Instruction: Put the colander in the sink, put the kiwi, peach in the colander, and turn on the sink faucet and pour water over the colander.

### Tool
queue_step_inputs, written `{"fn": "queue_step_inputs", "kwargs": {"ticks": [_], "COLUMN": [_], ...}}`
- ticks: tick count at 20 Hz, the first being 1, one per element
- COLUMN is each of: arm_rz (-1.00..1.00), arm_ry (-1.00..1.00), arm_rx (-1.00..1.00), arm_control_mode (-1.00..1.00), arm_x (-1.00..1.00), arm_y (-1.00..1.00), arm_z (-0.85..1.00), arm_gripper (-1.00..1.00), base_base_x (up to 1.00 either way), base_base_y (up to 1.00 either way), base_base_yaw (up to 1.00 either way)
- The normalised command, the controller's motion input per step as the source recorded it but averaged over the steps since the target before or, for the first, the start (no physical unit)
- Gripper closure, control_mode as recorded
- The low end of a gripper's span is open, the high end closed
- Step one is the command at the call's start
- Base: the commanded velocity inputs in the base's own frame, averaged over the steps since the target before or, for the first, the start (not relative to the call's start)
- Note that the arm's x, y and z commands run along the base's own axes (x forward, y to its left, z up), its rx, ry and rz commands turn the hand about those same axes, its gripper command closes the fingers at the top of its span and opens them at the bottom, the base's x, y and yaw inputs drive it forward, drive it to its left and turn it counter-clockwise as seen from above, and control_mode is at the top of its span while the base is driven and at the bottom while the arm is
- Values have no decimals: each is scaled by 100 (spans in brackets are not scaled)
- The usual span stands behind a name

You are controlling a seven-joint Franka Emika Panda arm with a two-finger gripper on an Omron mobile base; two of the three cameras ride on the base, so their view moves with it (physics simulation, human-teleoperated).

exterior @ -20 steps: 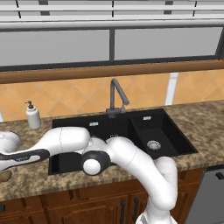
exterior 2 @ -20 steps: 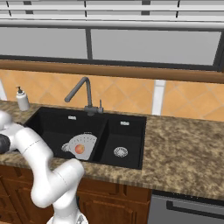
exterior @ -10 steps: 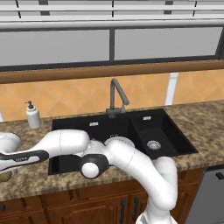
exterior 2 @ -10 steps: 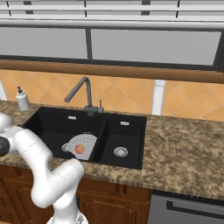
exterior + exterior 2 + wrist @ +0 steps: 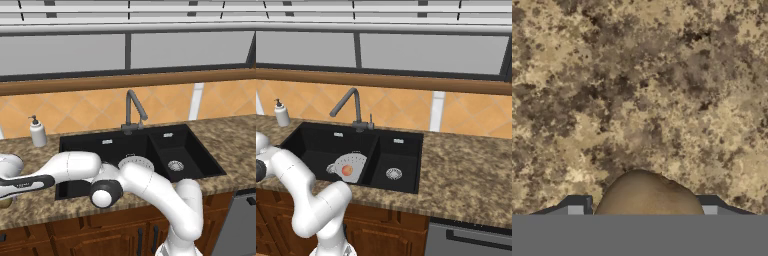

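Observation:
The brown kiwi [image 5: 647, 192] lies on the speckled counter, left of the sink, and also peeks in at the left edge as the kiwi [image 5: 3, 202]. My gripper [image 5: 643, 210] is down over it, its dark fingertips [image 5: 576, 209] open at the fruit's two sides. The black double sink [image 5: 165, 134] holds the pale perforated colander [image 5: 135, 162] in its large basin. From the right, the colander [image 5: 351, 164] has the orange-red peach [image 5: 347, 170] in it. The dark faucet [image 5: 131, 107] stands behind the basins with its spout over the large one; no water runs.
A white soap pump bottle [image 5: 37, 132] stands on the counter behind my hand. My arm stretches low across the front of the sink [image 5: 401, 150]. A tiled backsplash and window ledge run behind. The counter's front edge is close to the kiwi.
The jaws have come down around the kiwi, still open. The arm has moved lower; everything else stays where it was.

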Motion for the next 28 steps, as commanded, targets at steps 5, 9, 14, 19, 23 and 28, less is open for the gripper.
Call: {"fn": "queue_step_inputs", "kwargs": {"ticks": [5, 9, 14, 19, 23, 28], "arm_rz": [0, 0, 0, -2, -4, -7], "arm_ry": [0, 0, 2, 6, 5, 4], "arm_rx": [0, 0, 0, 3, 6, 11], "arm_control_mode": [-100, -100, -100, -100, -100, -100], "arm_x": [0, 0, 0, 0, 0, 0], "arm_y": [-4, -49, -91, -100, -100, -100], "arm_z": [0, 23, 44, 37, 19, 6], "arm_gripper": [100, 100, 100, 100, 100, 100], "base_base_x": [0, 0, 0, 0, 0, 0], "base_base_y": [0, 0, 0, 0, 0, 0], "base_base_yaw": [0, 0, 0, 0, 0, 0]}}
